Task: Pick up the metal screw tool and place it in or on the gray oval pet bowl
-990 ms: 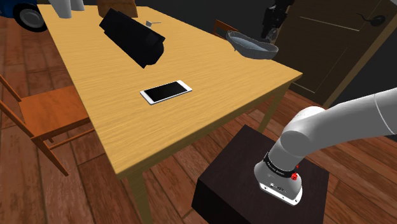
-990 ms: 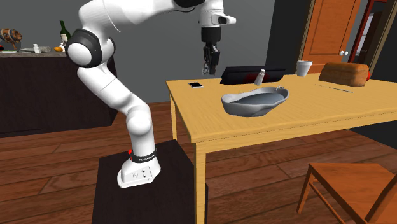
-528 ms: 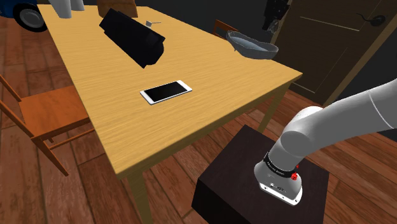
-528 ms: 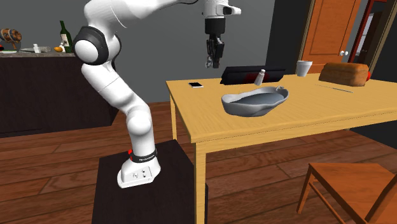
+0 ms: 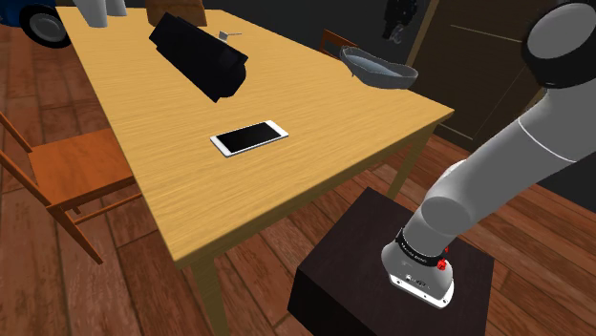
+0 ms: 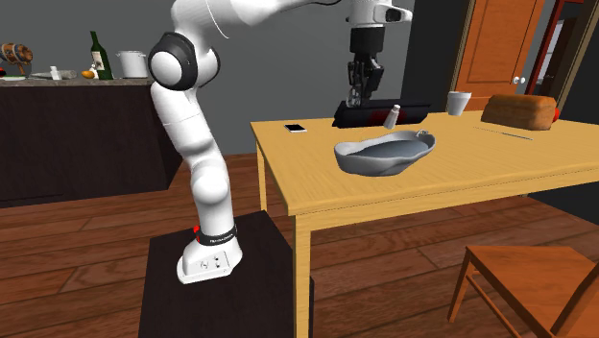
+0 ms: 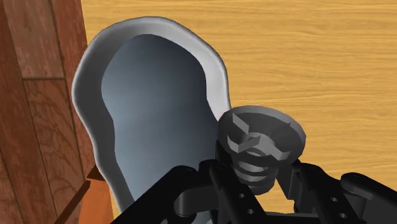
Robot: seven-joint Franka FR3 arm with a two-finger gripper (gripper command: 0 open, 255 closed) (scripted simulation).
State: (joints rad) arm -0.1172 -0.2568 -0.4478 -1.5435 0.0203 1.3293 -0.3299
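At the table's (image 6: 461,178) back corner lies a phone (image 6: 295,128). Right of it the gripper (image 6: 358,94) hangs in the air, jaws clamped on the screw tool (image 7: 259,143), above the grey bowl (image 6: 370,165).

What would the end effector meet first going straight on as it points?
Probably the gray bowl, near its rim; the held screw tool leads. Depth is unclear, so possibly the table alongside.
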